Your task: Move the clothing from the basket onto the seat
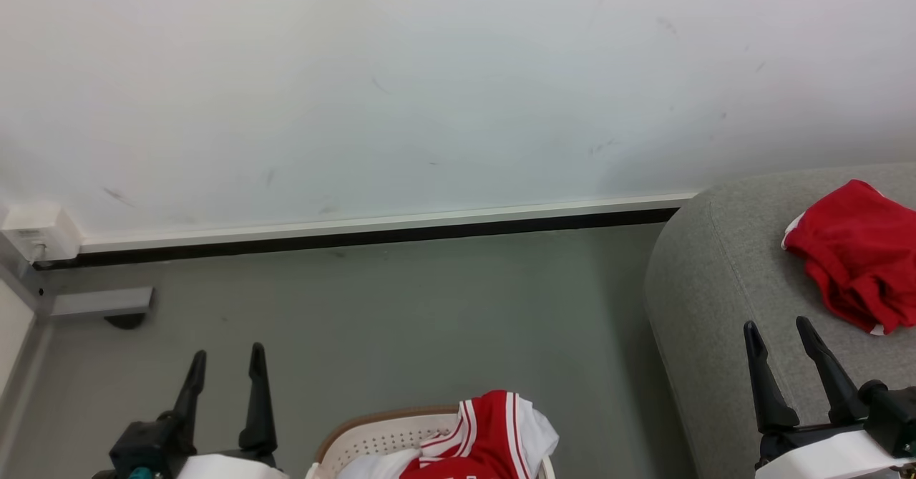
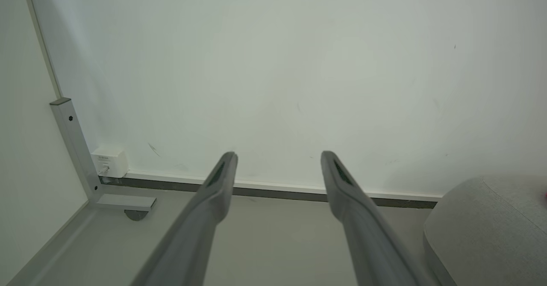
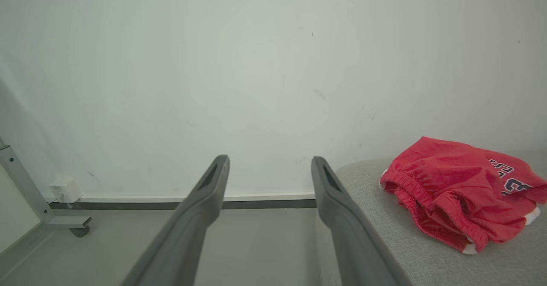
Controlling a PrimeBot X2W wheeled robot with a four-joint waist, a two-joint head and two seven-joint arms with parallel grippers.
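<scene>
Black left gripper (image 1: 227, 354) with two long tapering pointed fingers (image 1: 258, 393), matching black right gripper (image 1: 776, 323), chunky black knuckle blocks (image 1: 887, 414), glossy white forearm shells (image 1: 830, 457), teal spot (image 1: 141, 473) at left wrist, dark slots inside fingertips (image 2: 342, 172)

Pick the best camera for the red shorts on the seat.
Right wrist view: the red shorts lie close, waistband and lettering visible. Head view has them smaller, cut by the right edge. Left wrist view gives a faint red speck at its right edge.

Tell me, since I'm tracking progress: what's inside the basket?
A red garment with white stripes lies in the basket. Anything beneath it is covered.
</scene>
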